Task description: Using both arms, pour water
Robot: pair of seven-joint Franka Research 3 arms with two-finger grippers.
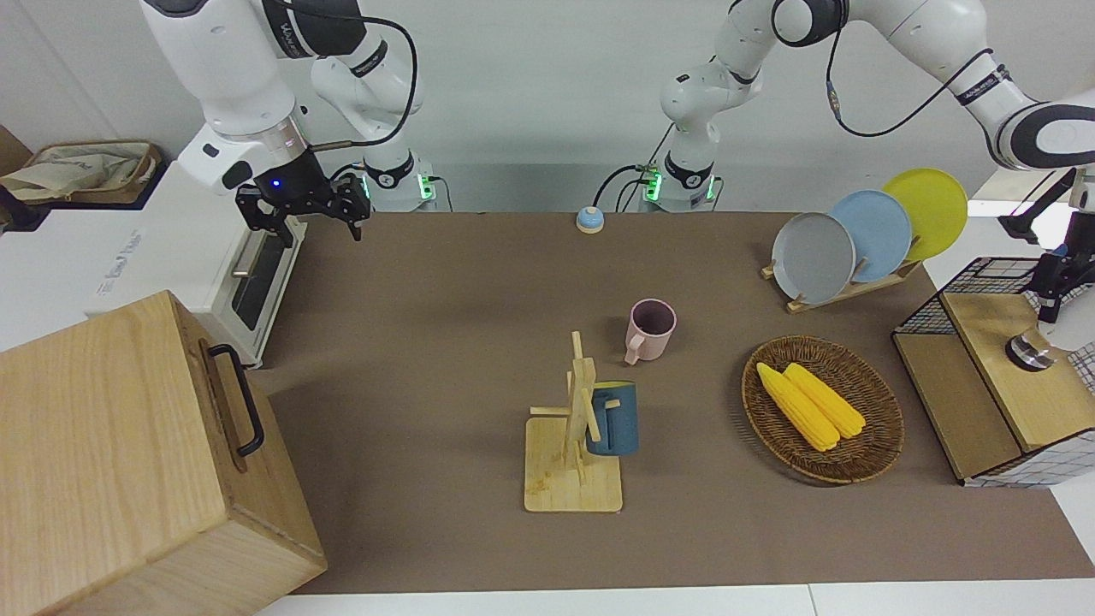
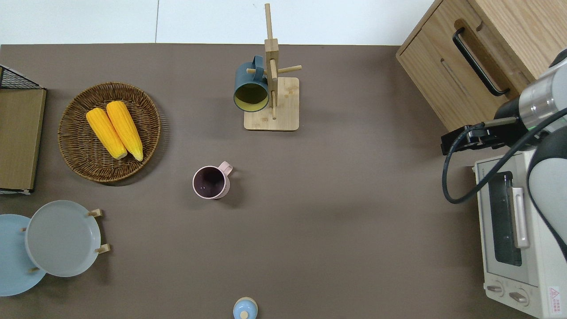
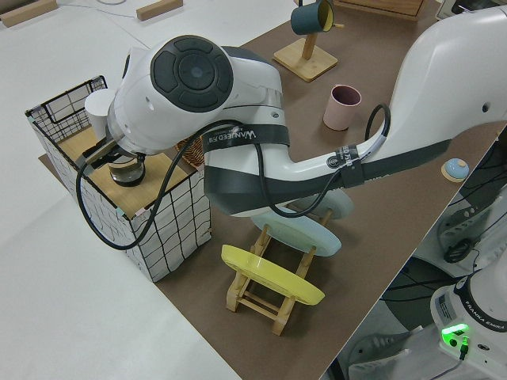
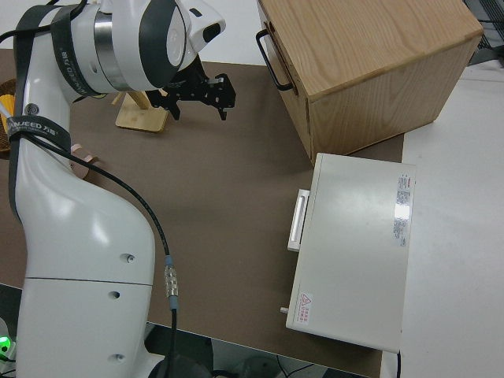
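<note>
Wooden cabinet [image 1: 128, 453]: closest to the front camera, at my right arm's end of the table, beside the toaster oven [image 1: 218, 257].
Landmark: pink mug [image 1: 650, 329], upright on the brown mat, looks empty.
Blue mug [image 1: 612, 419]: hangs on the wooden mug rack [image 1: 575, 445], farther from me than the pink mug.
Corn basket [image 1: 823, 409]: two cobs in it, beside the pink mug toward my left arm's end.
Right gripper [image 1: 301, 212]: up in the air over the mat edge by the toaster oven, well apart from the pink mug; jaws spread wide, holding nothing.
Left gripper [image 1: 1054, 287]: over the wire crate [image 1: 984, 282] with its wooden lid, well apart from the pink mug; cannot tell how its jaws stand.
Progress: nothing gripped, no pouring vessel lifted. Judging by this, the task is at its very start; reach, grasp, lift and pour all remain.
</note>
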